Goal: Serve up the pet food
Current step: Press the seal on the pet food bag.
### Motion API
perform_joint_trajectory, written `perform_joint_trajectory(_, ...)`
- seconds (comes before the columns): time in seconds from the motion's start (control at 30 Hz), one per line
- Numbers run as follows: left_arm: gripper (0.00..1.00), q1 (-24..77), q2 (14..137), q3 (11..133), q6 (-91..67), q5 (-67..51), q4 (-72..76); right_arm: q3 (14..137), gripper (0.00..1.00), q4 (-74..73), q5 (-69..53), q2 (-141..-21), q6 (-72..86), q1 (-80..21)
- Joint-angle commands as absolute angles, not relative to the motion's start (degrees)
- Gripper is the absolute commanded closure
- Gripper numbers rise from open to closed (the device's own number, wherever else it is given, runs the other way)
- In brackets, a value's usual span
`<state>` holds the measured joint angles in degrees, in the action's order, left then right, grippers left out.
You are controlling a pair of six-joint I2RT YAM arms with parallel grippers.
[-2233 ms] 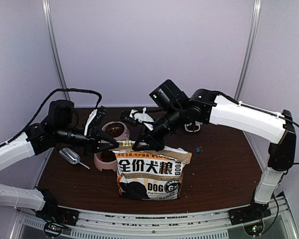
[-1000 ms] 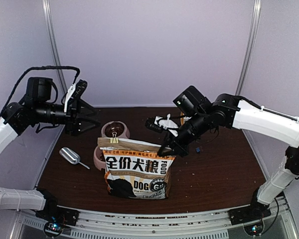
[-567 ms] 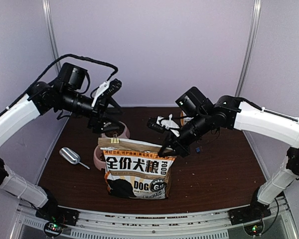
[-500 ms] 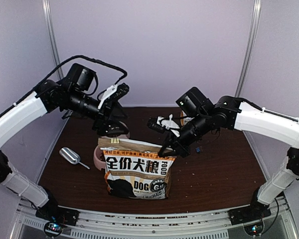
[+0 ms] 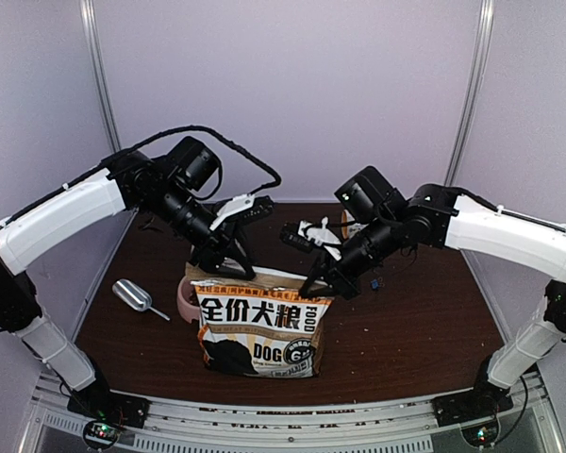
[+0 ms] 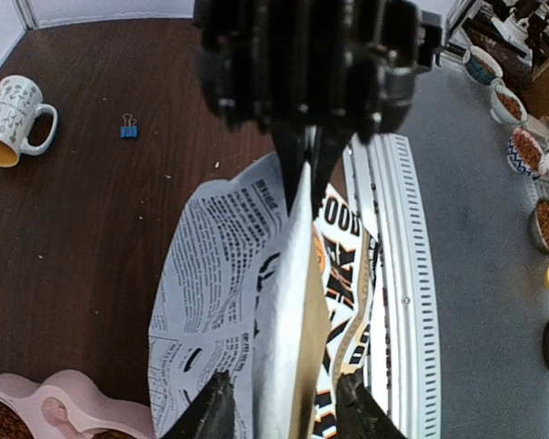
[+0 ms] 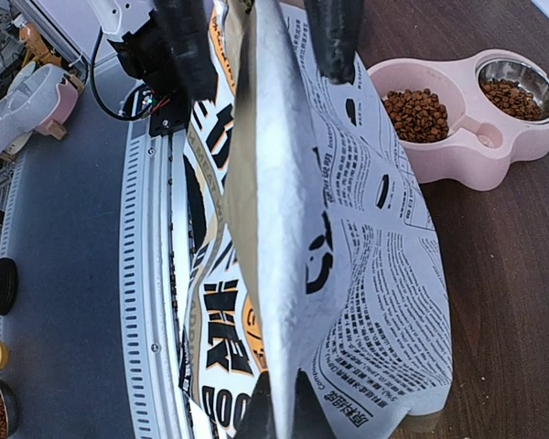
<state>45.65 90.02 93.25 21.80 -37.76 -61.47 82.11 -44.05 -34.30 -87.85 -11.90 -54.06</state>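
Observation:
The kraft dog-food bag [image 5: 259, 326] stands upright at the table's front middle. My right gripper [image 5: 319, 283] is shut on its top right corner; the right wrist view shows the pinch [image 7: 279, 416] on the bag's top edge [image 7: 265, 183]. My left gripper [image 5: 230, 266] is open over the top left corner, its fingers [image 6: 201, 416] either side of the edge [image 6: 288, 302] without touching. The pet food [image 7: 416, 112] lies in both cups of the pink double bowl [image 7: 467, 151]. The bag's contents are hidden.
The silver scoop [image 5: 132, 295] lies left of the bag. The pink bowl [image 5: 182, 302] sits behind the bag, mostly hidden. A mug [image 6: 14, 114] and a blue binder clip [image 6: 128, 131] lie on the far right part of the table.
My left arm swung from the far left in over the bag's top left corner, gripper open. The bag shifted left early on, then held still. My right gripper let go near the middle of the top edge and gripped anew at the top right corner.

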Motion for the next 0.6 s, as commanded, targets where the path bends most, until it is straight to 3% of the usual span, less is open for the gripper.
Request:
perform_joint_trajectory(0.0, 0.69, 46.18, 90.60, 93.83, 22.32, -36.59, -63.36, 80.68, 0.92, -39.61, -37.44, -82.60, -9.75, -53.88)
perform_joint_trajectory(0.13, 0.86, 46.17, 91.13, 94.12, 22.35, -36.31, -63.46, 77.66, 0.77, -36.93, -37.39, -80.84, -8.06, -53.76)
perform_joint_trajectory(0.23, 0.91, 46.16, 91.38, 94.47, 22.41, -36.46, -63.71, 74.79, 0.65, -34.95, -37.28, -79.01, -6.66, -53.52)
perform_joint_trajectory(0.4, 0.92, 46.14, 91.34, 94.70, 22.42, -36.76, -63.72, 67.76, 0.52, -27.74, -36.13, -74.49, -1.71, -52.65)
perform_joint_trajectory(0.57, 0.93, 46.14, 91.23, 95.14, 22.56, -37.10, -63.71, 59.32, 0.45, -14.55, -33.92, -70.47, 5.90, -52.00)
